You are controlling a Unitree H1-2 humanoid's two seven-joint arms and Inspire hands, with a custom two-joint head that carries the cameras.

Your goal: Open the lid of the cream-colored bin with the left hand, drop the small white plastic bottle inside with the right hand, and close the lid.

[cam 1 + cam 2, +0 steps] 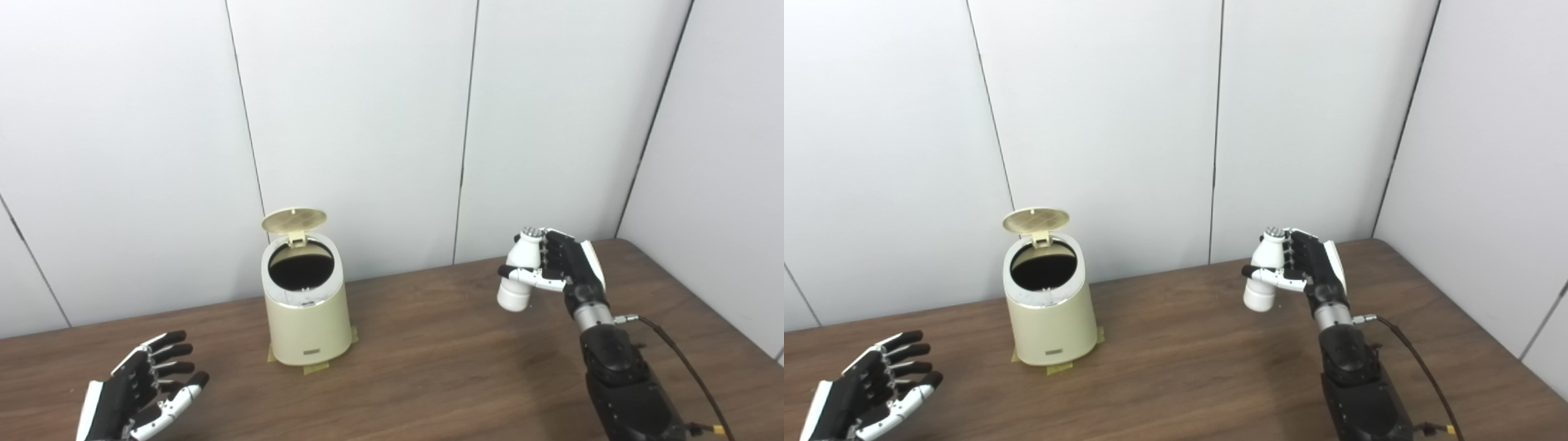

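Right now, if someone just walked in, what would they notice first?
Probably the right hand, raised above the table's right side and holding a small white bottle in the air. Next, the cream bin in the middle, its lid flipped up and its dark inside showing. The left hand waits open at the near left.

Dark brown wooden table [429, 367]; left of centre, upright cream-coloured plastic bin [306, 318], lid raised, on tape patches [315, 369].
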